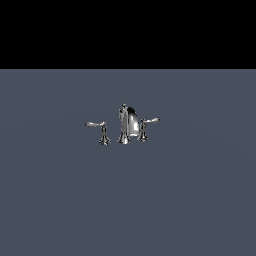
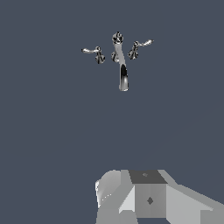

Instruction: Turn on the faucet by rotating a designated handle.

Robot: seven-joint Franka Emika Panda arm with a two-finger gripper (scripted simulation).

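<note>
One claw (image 2: 151,199) partly cut off, state unclear; faucet (image 1: 128,125) and handle (image 1: 148,123) tiny, far.

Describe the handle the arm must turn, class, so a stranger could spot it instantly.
On the bare grey floor stands a small shiny chrome faucet set with an arched spout. The chrome lever handle on a flared post is on the exterior view's right, close beside that spout. Its short lever tilts upward, unlike the wider-set handle with a longer, level lever.

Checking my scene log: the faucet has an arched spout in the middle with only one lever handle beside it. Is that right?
Not quite. The faucet has two lever handles, not one: the handle close to the spout and a wider-set handle on the other side. The exterior view shows both.
</note>
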